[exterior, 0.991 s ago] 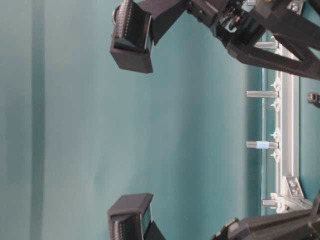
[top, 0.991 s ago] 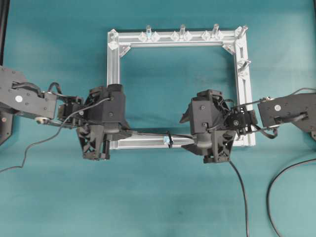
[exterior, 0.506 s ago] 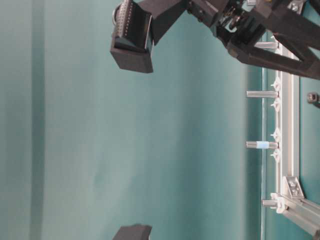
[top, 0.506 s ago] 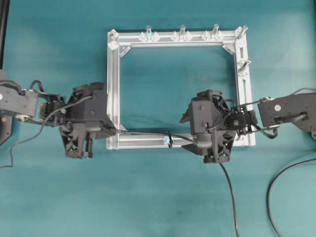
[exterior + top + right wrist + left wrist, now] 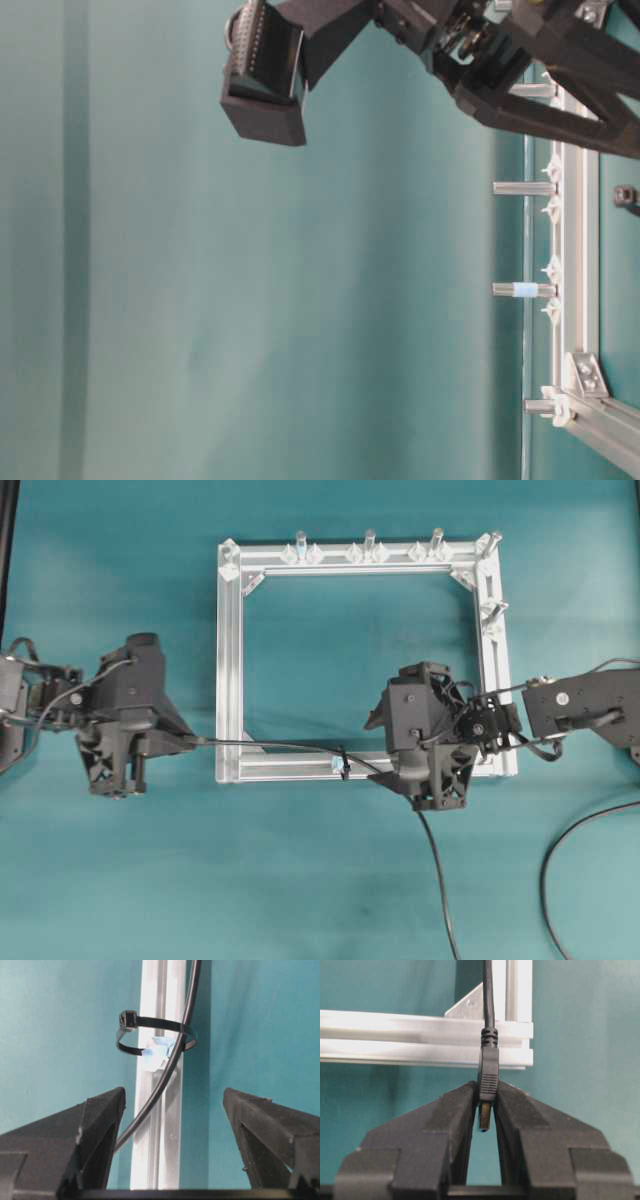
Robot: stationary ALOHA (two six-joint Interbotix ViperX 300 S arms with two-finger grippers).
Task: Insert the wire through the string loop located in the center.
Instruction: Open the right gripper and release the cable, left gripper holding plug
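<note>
Left of the frame (image 5: 360,660) now, left pincer (image 5: 485,1105) clenched on the wire (image 5: 270,744), right pincer (image 5: 172,1125) released.

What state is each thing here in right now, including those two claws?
Wire: threaded through the loop, stretched along the frame's near bar.
Plug: pinched between the left claw's fingers, metal tip showing.
Loop: upright on the bar, wire passing through it.
Left claw: shut on the plug, off the frame's left side.
Right claw: wide open, holding nothing, facing the loop.
Frame: lying flat on the table.
</note>
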